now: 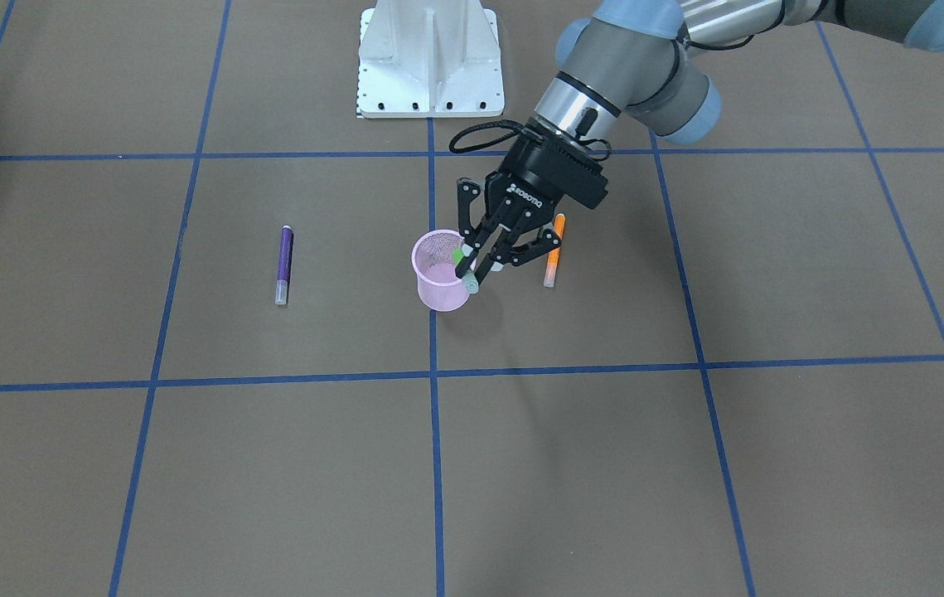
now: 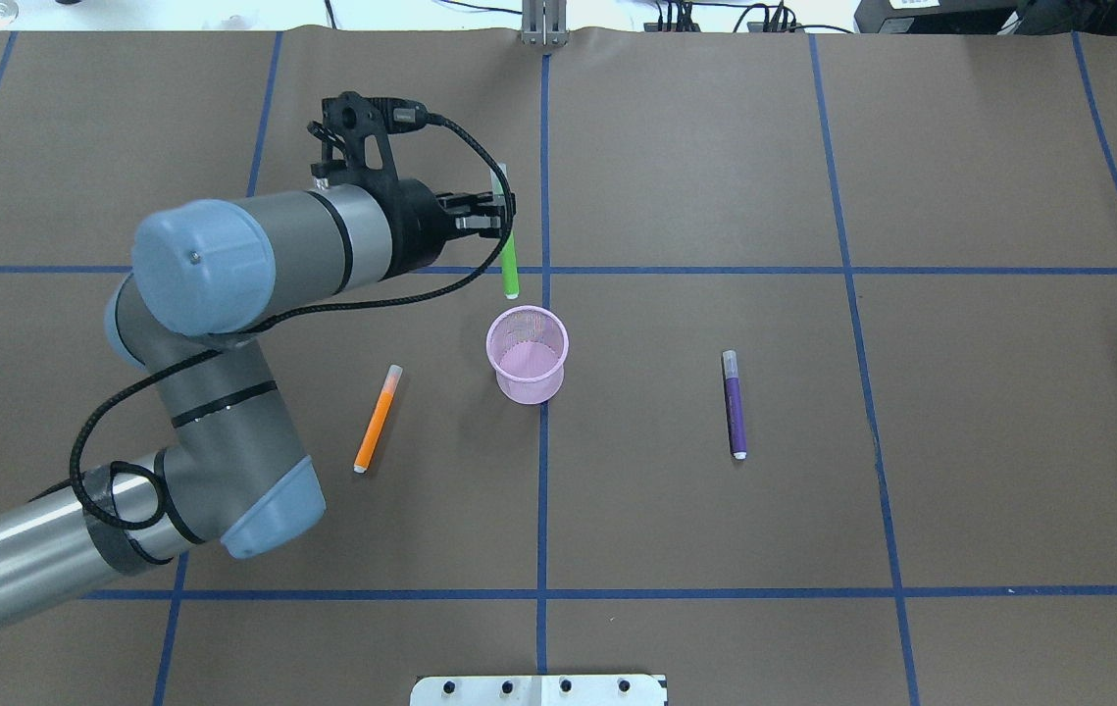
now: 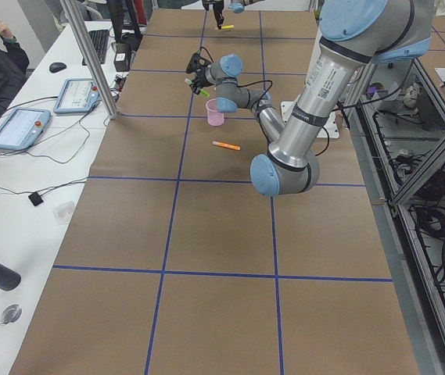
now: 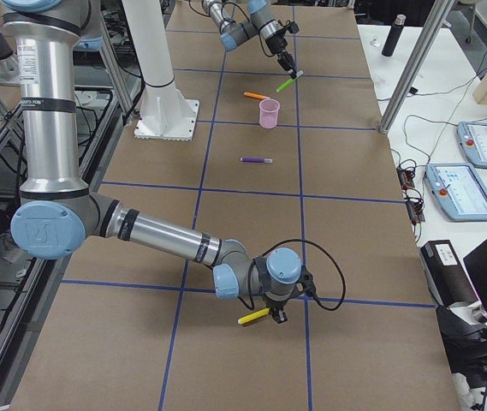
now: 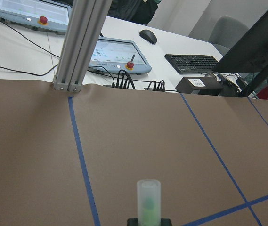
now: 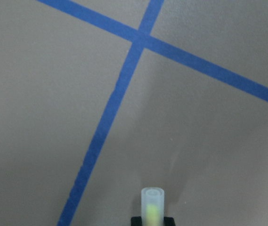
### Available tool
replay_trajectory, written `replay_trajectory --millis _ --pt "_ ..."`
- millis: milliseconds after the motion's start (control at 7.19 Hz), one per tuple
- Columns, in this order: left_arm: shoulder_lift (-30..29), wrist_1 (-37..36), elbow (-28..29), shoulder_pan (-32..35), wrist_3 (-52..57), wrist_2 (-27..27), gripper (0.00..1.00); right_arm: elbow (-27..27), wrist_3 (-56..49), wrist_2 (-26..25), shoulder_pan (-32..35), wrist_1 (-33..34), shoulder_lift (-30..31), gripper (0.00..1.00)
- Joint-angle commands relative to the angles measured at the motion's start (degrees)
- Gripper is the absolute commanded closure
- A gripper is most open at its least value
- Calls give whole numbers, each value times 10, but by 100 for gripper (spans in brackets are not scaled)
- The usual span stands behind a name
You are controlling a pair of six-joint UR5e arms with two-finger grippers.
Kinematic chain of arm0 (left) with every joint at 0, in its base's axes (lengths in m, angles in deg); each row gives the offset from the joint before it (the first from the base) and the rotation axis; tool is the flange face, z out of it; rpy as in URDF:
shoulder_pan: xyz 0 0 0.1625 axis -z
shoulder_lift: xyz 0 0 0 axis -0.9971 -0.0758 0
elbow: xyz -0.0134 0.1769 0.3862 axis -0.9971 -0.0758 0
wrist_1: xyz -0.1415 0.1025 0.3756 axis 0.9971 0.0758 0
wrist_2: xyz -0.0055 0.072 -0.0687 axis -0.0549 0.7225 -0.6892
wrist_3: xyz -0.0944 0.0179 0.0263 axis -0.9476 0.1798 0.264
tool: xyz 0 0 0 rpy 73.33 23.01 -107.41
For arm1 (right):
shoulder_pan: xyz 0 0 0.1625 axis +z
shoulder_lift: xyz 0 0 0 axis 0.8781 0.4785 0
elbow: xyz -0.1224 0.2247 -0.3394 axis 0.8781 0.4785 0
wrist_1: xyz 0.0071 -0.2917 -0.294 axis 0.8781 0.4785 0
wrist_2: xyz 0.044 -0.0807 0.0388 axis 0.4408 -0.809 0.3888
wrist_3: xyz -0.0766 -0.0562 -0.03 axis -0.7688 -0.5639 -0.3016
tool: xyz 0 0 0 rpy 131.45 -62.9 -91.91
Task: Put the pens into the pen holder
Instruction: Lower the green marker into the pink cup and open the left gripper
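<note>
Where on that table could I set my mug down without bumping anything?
Bare squares right of the purple pen, seen from overhead, and between it and the pink cup. Crowded left of the cup: orange pen, left arm, jaws holding a green pen.

We see the counter (image 2: 813,490) from behind the robot, high up and looking forward and down, and from across it, facing the white base (image 1: 430,58); both views share the pen holder (image 2: 527,355). From either counter end we look along it, far off. Each wrist view sits close behind a cap: green pen (image 5: 149,200) left, yellowish pen (image 6: 152,205) right.
</note>
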Motion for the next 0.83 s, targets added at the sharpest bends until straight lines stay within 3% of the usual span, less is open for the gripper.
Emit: replay_trajectory --millis 0,695 --pt "0 4 1 -41 23 31 100 -16 31 6 1 0 -20 100" --pt "-5 4 47 -43 41 37 100 -44 37 38 18 0 -40 100"
